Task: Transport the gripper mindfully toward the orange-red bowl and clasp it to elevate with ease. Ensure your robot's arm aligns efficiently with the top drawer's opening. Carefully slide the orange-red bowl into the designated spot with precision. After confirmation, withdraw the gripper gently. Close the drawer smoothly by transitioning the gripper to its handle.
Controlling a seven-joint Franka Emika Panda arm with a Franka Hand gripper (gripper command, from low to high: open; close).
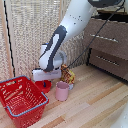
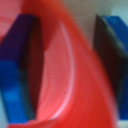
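Now | orange-red bowl [image 2: 65, 75] rim between fingers [image 2: 20, 65] | not yet gripped

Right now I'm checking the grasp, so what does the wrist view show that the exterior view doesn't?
Only the wrist view shows the blue-tipped fingers standing on either side of the orange-red bowl's rim. Only the exterior view shows the robot's arm, the red basket, the pink cup and the dresser. Both show the gripper at the orange-red bowl; it is not yet clamped.
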